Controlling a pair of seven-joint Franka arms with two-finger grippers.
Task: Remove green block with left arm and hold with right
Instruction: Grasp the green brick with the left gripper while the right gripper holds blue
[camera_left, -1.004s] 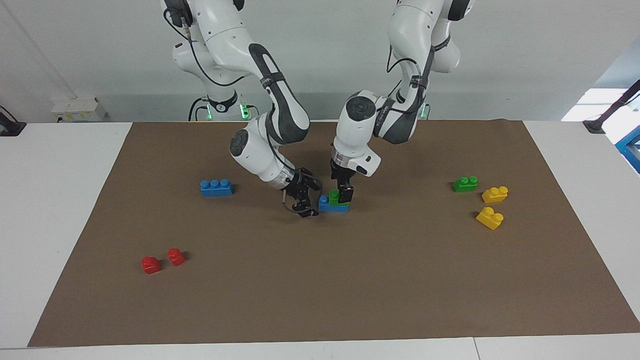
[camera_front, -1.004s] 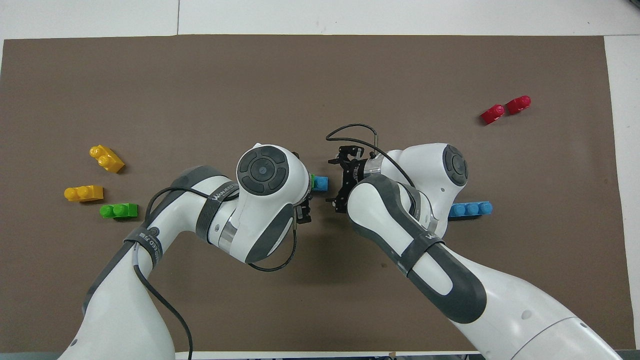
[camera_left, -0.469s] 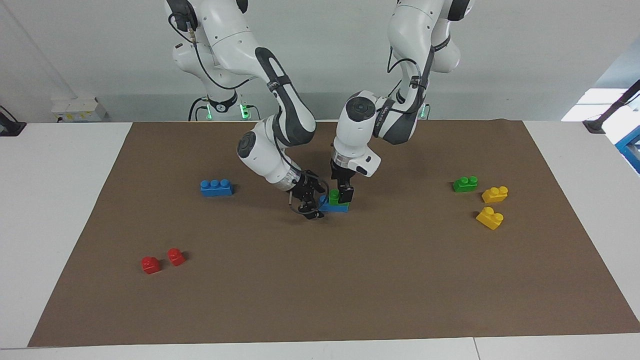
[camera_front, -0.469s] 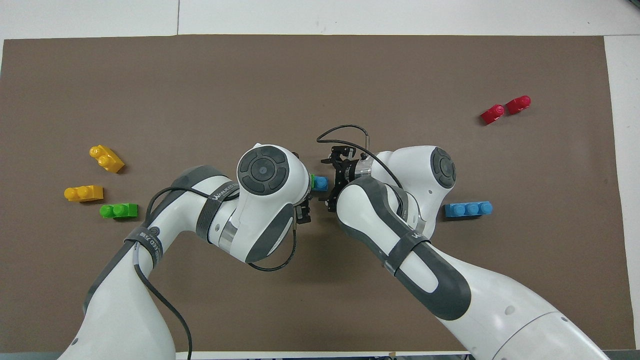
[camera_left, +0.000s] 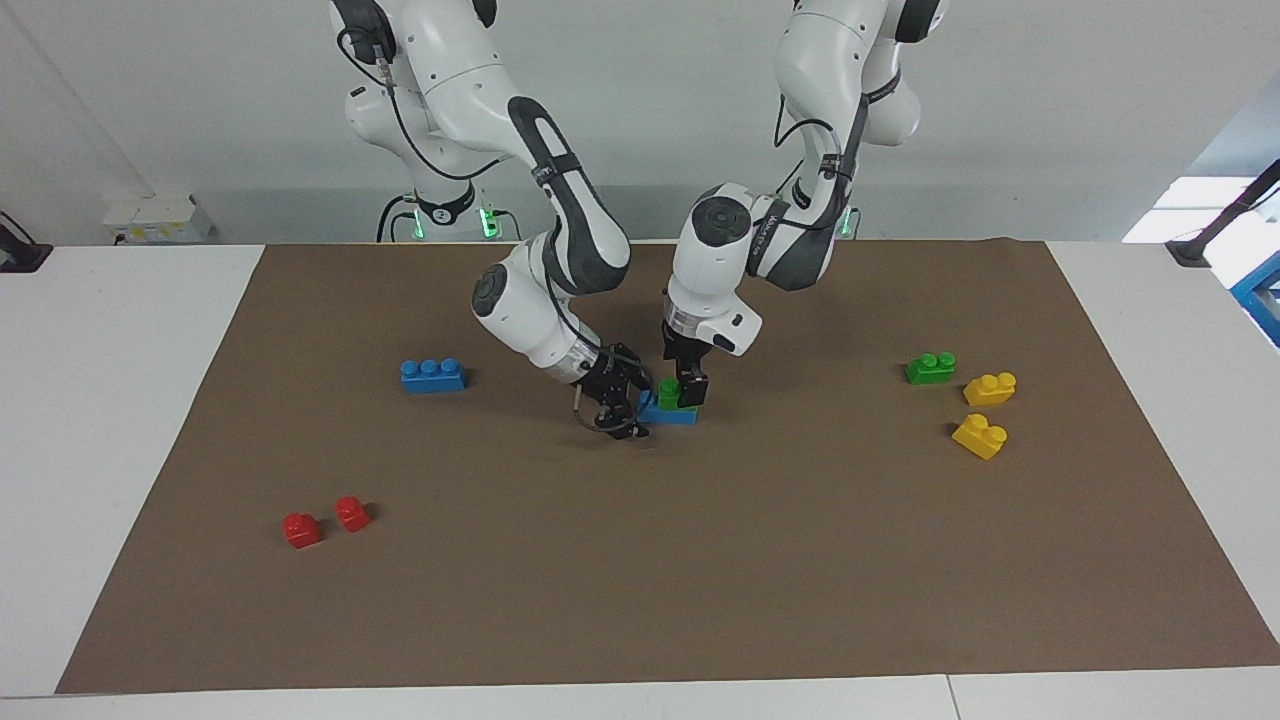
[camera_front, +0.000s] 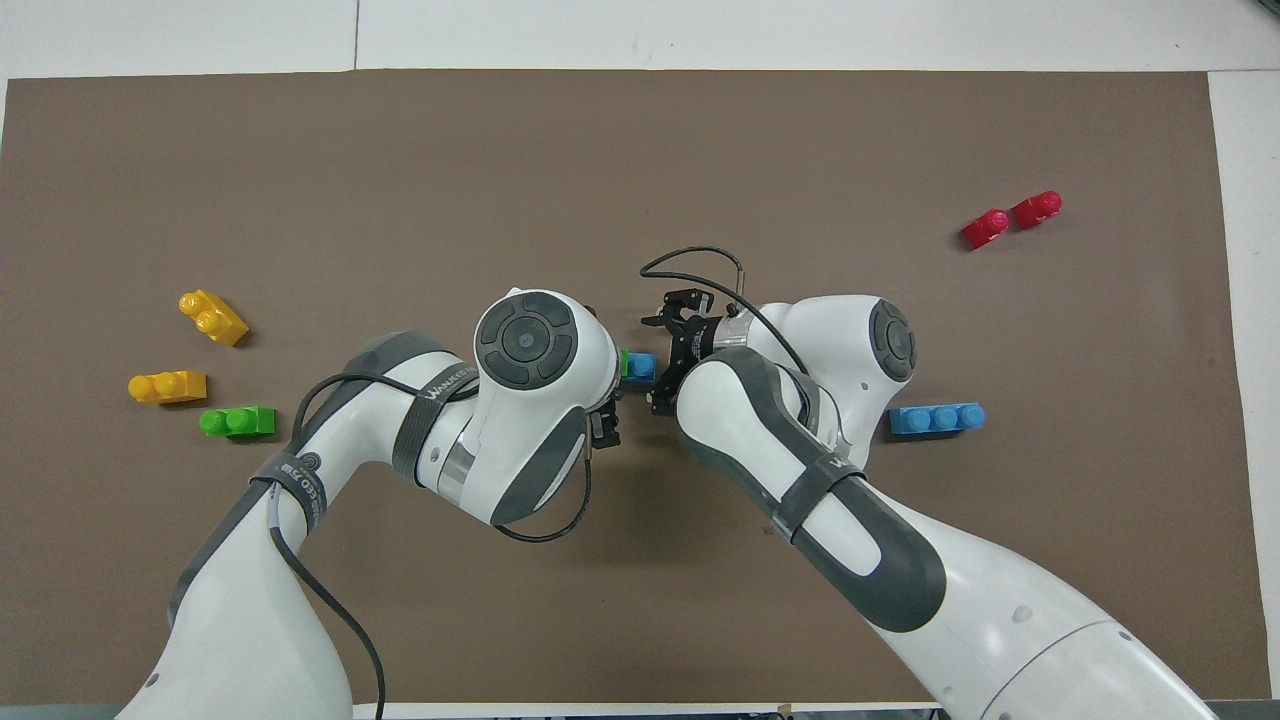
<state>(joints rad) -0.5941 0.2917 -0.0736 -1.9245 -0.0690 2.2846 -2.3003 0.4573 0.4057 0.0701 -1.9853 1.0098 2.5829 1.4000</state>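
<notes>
Green block (camera_left: 669, 392) sits stacked on the blue base brick (camera_left: 668, 411), mid-mat, and the left gripper (camera_left: 690, 390) is straight down on it; fingers are still open at the green block, the farther end from the right arm. Change over the last second: right gripper (camera_left: 618, 408) has slid in from a clear gap to right up against the blue base brick's free end, low at mat level, tilted sideways. Its fingers look spread, straddling or just short of that end; I can't confirm contact. Left gripper hasn't shifted. My read: the brace is nearly set, so the pull-off shouldn't start until the right clamps the base. Facing view is the only one showing heights, the stack and both fingertip sets. Overhead view hides most of the stack under the left wrist; only a sliver of green and the blue end (camera_front: 640, 366) show between the two hands, but it does show the right gripper (camera_front: 668, 362) lined up on that end. Spare green brick (camera_left: 930, 368) is well off, untouched.
</notes>
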